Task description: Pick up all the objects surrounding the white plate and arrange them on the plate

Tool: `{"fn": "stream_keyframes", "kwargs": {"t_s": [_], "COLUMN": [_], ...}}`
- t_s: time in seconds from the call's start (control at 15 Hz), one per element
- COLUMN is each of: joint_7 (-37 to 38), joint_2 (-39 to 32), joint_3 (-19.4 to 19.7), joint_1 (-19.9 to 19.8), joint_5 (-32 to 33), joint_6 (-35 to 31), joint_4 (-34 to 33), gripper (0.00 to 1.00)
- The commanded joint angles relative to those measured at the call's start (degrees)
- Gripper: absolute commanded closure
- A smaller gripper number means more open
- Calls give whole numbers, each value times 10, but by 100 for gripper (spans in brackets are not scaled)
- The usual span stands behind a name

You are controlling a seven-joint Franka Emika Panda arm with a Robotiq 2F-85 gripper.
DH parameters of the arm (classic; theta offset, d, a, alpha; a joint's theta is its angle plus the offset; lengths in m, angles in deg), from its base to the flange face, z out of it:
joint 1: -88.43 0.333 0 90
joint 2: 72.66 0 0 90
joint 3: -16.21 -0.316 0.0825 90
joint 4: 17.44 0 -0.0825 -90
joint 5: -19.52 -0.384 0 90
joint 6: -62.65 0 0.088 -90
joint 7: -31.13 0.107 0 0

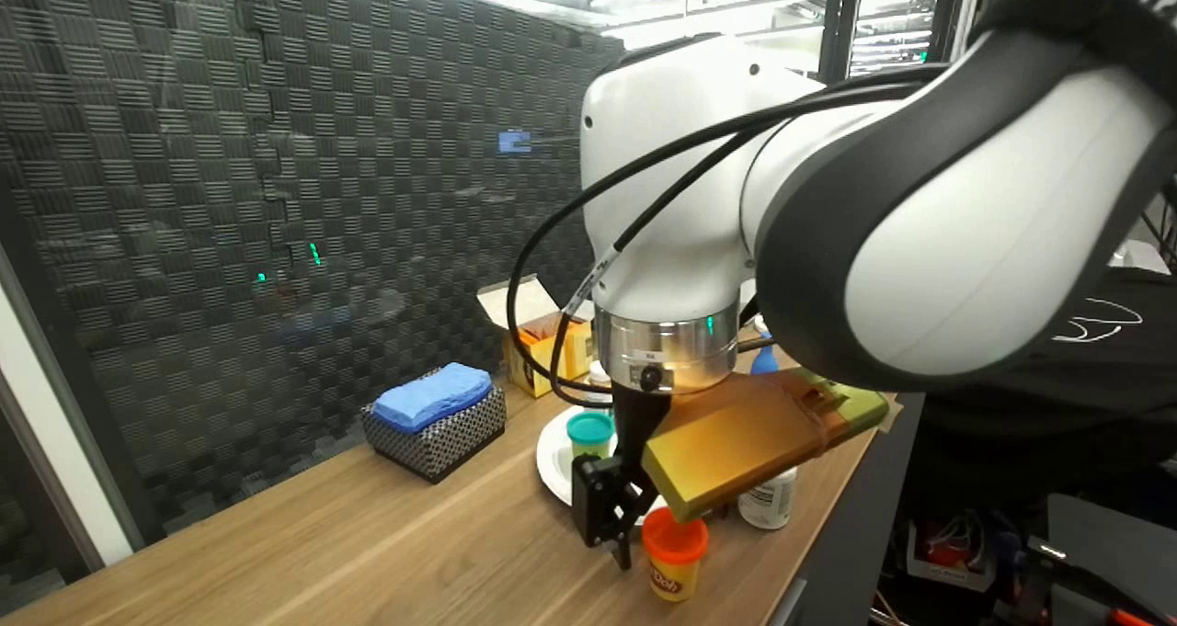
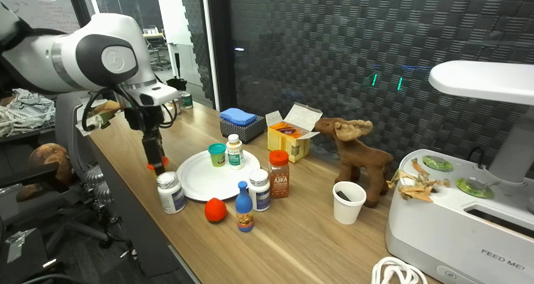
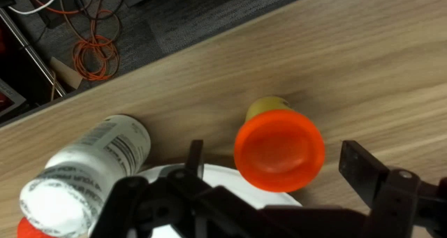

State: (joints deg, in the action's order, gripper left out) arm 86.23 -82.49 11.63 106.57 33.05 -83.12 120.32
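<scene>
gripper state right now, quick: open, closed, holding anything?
Gripper: open, holding nothing; in the wrist view the orange-lidded tub shows between its spread jaws, gaps both sides.

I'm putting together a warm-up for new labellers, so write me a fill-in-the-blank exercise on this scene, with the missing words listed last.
The gripper is not shut but ____, with the orange-lidded tub showing between its jaws in the wrist view.
On the white plate stand a teal-lidded tub and a bottle whose cap is ____.
Printed large on the red-lidded jar is the word ____.
The item on top of the patterned box is coloured ____.
Missing words: open; white; AJIKA; blue.
</scene>
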Motion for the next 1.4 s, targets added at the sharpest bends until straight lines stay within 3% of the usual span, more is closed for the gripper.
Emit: {"fn": "stream_keyframes", "kwargs": {"t_s": [0.0,0.33,0.47,0.73,0.93,1.33], "joint_7": [-40,-85,-112,-163,-138,-76], "joint_2": [6,-2,-2,2,12,38], "joint_3": [-7,-10,-16,-35,-34,-18], "joint_1": [-26,-44,-45,-42,-32,-27], "joint_5": [-16,-41,-61,-121,-125,-79], "joint_6": [-36,-64,-71,-60,-39,-35], "joint_4": [29,31,31,29,31,23], "gripper": [0,0,26,58,78,78]}}
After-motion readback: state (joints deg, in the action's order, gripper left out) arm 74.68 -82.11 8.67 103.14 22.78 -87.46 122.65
